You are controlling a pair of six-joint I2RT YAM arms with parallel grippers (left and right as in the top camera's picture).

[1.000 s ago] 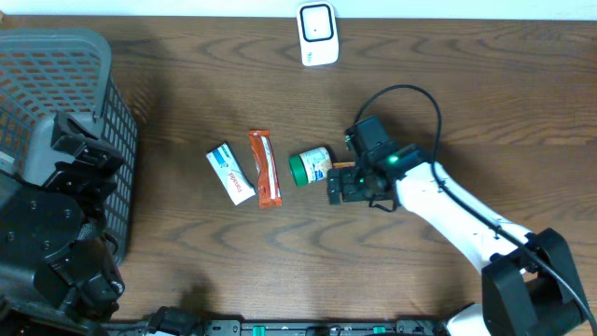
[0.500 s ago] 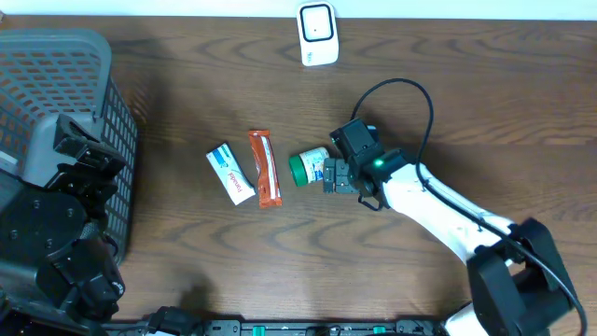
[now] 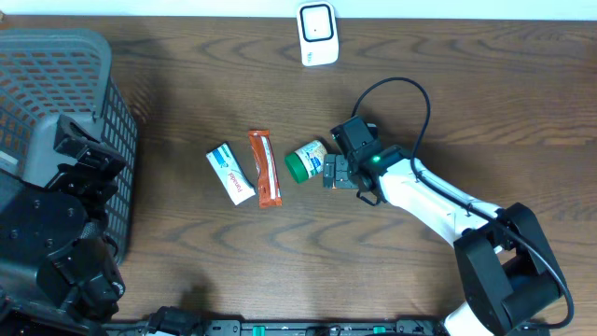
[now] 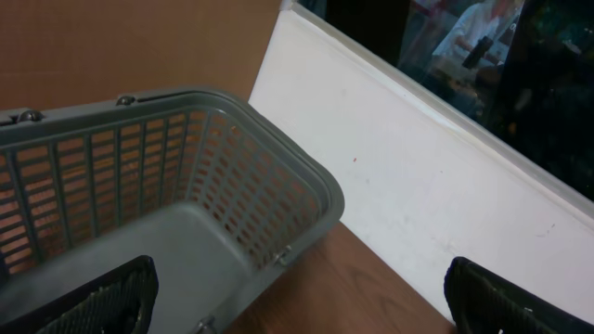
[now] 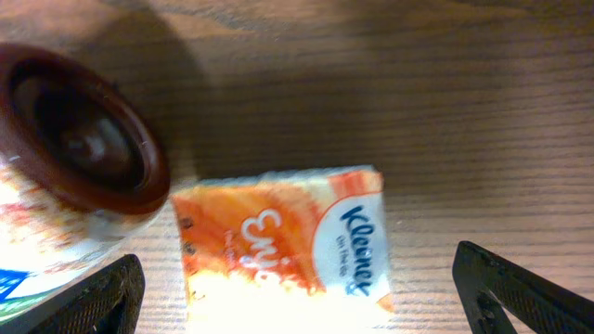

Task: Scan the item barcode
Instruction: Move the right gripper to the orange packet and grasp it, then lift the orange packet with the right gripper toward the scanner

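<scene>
An orange and white Kleenex tissue pack (image 5: 288,246) lies flat on the wooden table. My right gripper (image 5: 302,306) is open, with a finger on either side of the pack and not touching it. In the overhead view that right gripper (image 3: 333,174) hides the pack. A jar with a green lid (image 3: 307,161) lies on its side just left of it, and its brown end (image 5: 79,148) shows beside the pack. The white scanner (image 3: 317,35) stands at the table's far edge. My left gripper (image 4: 297,311) is open and empty above the grey basket (image 4: 186,186).
A blue and white box (image 3: 229,174) and an orange-red bar (image 3: 265,168) lie left of the jar. The grey basket (image 3: 65,65) fills the table's left end. A black cable (image 3: 396,89) loops above the right arm. A white wall (image 4: 418,186) rises behind the basket.
My right gripper has moved left over the tissue pack, up against the jar. The jar has shifted slightly left and turned. The left arm has stayed put.
</scene>
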